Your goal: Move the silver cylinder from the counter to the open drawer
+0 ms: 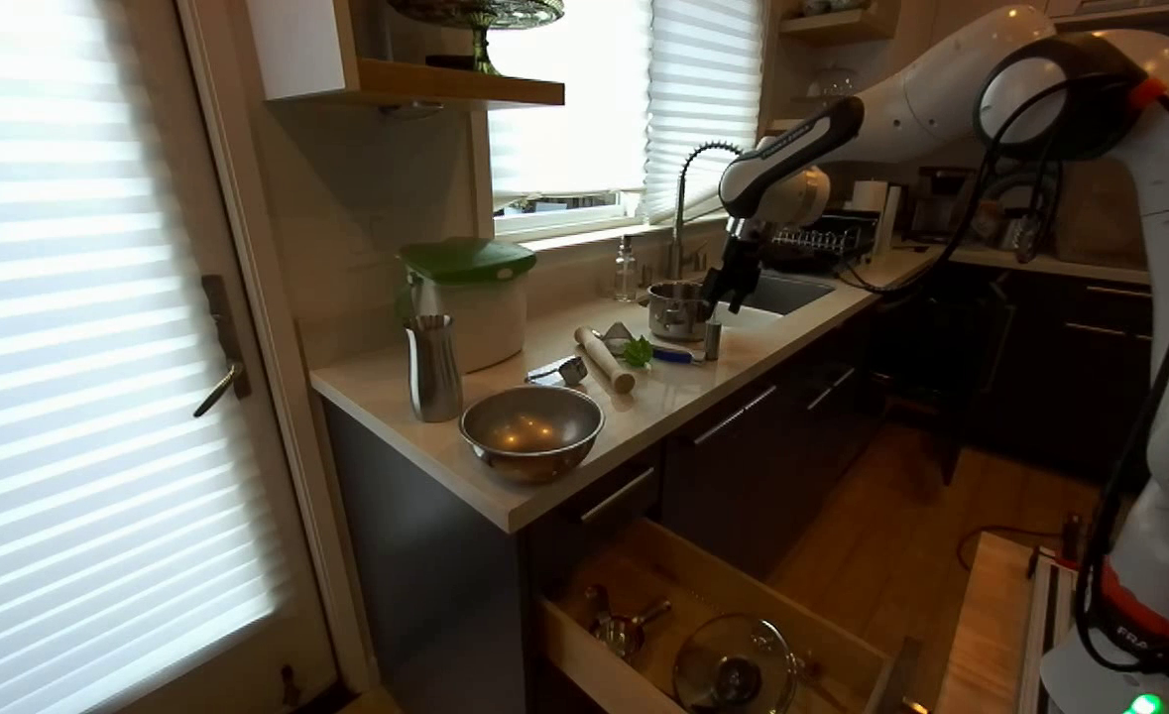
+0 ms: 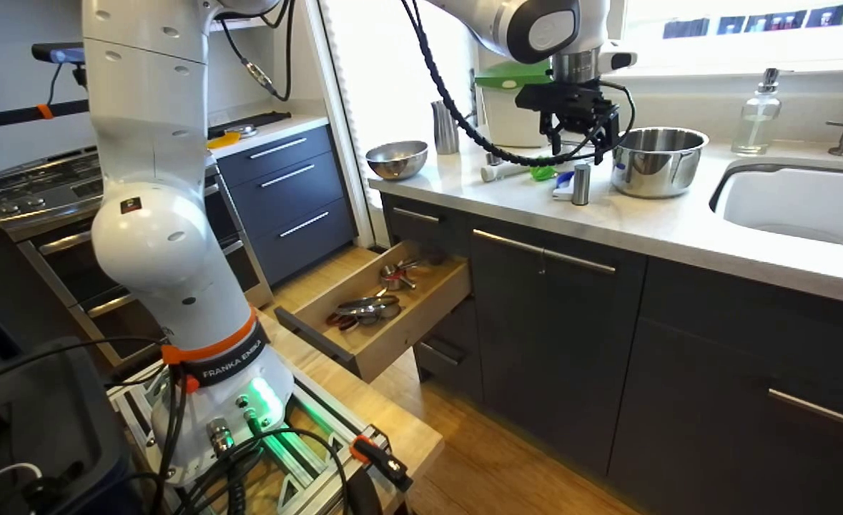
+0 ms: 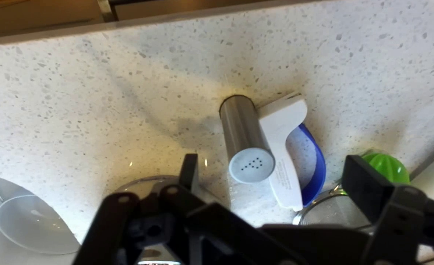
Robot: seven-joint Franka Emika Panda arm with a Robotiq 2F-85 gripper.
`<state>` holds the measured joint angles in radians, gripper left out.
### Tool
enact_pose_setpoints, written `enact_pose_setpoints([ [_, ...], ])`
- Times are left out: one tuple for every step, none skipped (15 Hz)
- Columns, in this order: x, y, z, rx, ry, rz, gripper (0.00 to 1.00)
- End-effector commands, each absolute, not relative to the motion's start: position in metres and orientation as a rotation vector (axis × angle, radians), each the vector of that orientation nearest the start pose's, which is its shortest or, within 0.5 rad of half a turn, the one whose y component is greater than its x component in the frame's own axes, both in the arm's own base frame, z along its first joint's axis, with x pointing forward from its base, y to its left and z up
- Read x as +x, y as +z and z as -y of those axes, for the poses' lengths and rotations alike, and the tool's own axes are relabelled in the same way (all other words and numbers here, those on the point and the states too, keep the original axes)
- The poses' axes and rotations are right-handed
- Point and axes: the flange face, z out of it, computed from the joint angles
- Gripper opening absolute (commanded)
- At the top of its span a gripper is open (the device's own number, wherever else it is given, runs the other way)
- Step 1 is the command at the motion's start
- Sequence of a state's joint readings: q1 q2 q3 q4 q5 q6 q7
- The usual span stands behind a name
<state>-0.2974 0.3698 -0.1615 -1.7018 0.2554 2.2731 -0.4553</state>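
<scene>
The silver cylinder [image 1: 712, 341] stands upright on the pale counter [image 1: 658, 412]. It also shows in an exterior view [image 2: 580, 184]. In the wrist view the cylinder [image 3: 242, 129] has a pale round top with small holes. My gripper [image 3: 277, 176] is open, with its fingers spread wide and nothing between the tips. In both exterior views the gripper [image 1: 726, 297] [image 2: 577, 151] hangs pointing down just above the cylinder, apart from it. The open drawer [image 1: 594, 659] [image 2: 421, 318] is below the counter's end, with metal utensils and a glass lid inside.
A white and blue tool [image 3: 281, 147] lies right beside the cylinder. A steel pot [image 2: 658, 168] stands close to the gripper. A green reamer [image 3: 386, 167], strainer [image 3: 338, 211], wooden pestle [image 1: 604, 359], steel bowl [image 1: 532, 446] and sink [image 2: 800, 207] are along the counter.
</scene>
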Motion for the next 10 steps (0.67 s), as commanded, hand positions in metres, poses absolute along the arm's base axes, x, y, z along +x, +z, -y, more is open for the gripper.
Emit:
enact_pose_setpoints([
  [0.627, 0.389, 0.295, -3.049, -0.400, -0.214, 1.00],
  [0.629, 0.385, 0.295, -3.049, -0.395, -0.210, 0.98],
  [0.631, 0.383, 0.296, -3.049, -0.388, -0.206, 0.89],
  [0.633, 0.380, 0.296, -3.045, -0.383, -0.205, 0.84],
  [0.634, 0.378, 0.296, -3.045, -0.376, -0.204, 0.72],
  [0.634, 0.378, 0.295, -3.045, -0.371, -0.196, 0.63],
  [0.636, 0.377, 0.294, -3.044, -0.375, -0.190, 0.57],
  [0.637, 0.377, 0.294, -3.045, -0.375, -0.186, 0.54],
  [0.638, 0.377, 0.294, -3.046, -0.375, -0.184, 0.48],
  [0.638, 0.377, 0.294, -3.046, -0.375, -0.183, 0.43],
])
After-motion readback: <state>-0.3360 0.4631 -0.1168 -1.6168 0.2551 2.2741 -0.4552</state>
